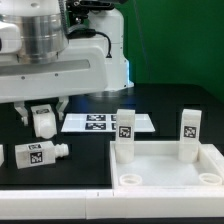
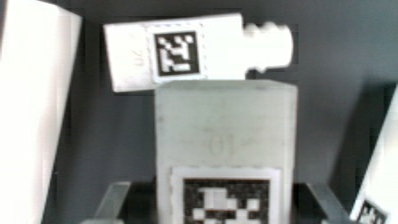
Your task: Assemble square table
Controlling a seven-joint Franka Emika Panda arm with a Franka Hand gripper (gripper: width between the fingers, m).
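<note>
The square tabletop [image 1: 168, 181], a white slab with a raised rim, lies at the exterior view's lower right. Two white tagged legs [image 1: 125, 134] [image 1: 190, 133] stand upright at its far corners. My gripper [image 1: 43, 121] is shut on a third white leg [image 1: 44, 122] and holds it just above the black table at the exterior view's left. In the wrist view that leg [image 2: 221, 130] fills the middle between my gripper [image 2: 222, 200], and one finger [image 2: 121, 197] shows at each side. A fourth leg [image 1: 35, 153] lies on its side below the gripper; it also shows in the wrist view [image 2: 187, 55].
The marker board [image 1: 104, 123] lies flat on the table behind the tabletop. A long white bar [image 1: 50, 206] runs along the near edge. White edges [image 2: 25, 100] show at the sides of the wrist view; I cannot tell what they are.
</note>
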